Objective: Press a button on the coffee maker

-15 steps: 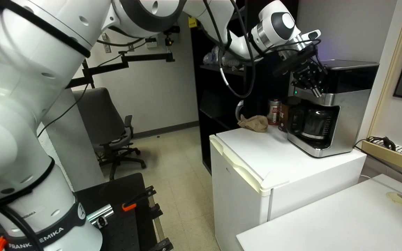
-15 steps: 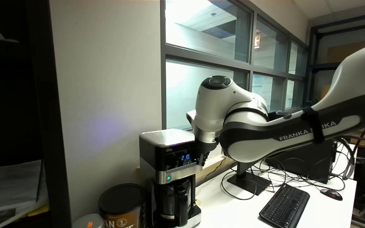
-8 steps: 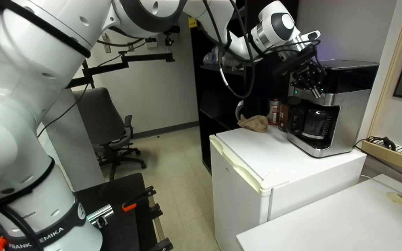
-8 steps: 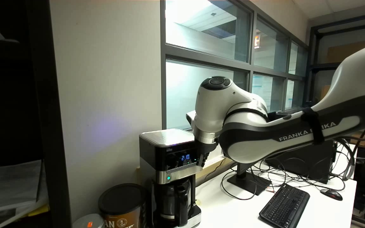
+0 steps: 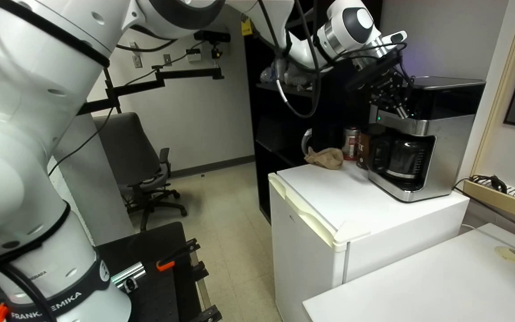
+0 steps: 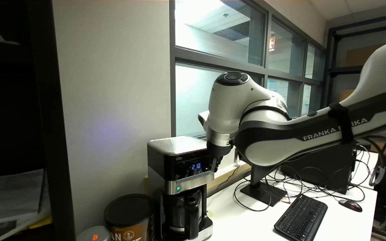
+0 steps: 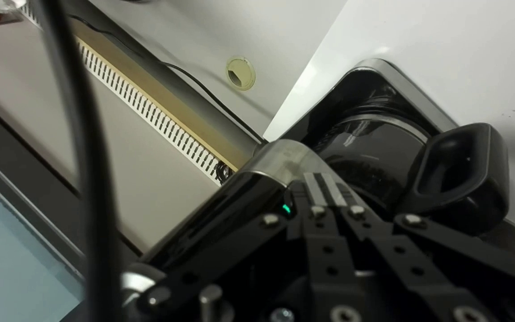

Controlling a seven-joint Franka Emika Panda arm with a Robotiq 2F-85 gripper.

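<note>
The coffee maker [image 5: 453, 147] stands upright on a white cabinet, with a black upper panel, silver band and dark carafe [image 5: 404, 156]. It also shows in an exterior view [image 6: 176, 146] and in the wrist view [image 7: 280, 162]. A blue display [image 6: 195, 166] and a round green-lit button [image 6: 178, 188] show on its front. My gripper [image 7: 324, 190] is shut and empty, its fingertips side by side. The fingertips are at the panel's front, at the end away from the round button, in both exterior views [image 5: 402, 112] [image 6: 215, 164]. Whether they touch, I cannot tell. A green light [image 7: 287, 208] shows beside them.
The white cabinet [image 5: 356, 197] also bears a brown cloth [image 5: 325, 158] and cans; a brown can [image 6: 129, 229] stands beside the coffee maker. A white desk [image 5: 436, 277] adjoins, with a keyboard [image 6: 302, 216] and cables. A wall stands behind the coffee maker.
Over the last half second my arm and gripper have moved up a little, and the fingertips sit higher on the coffee maker's front. Before that they hardly moved. The coffee maker has not moved.
</note>
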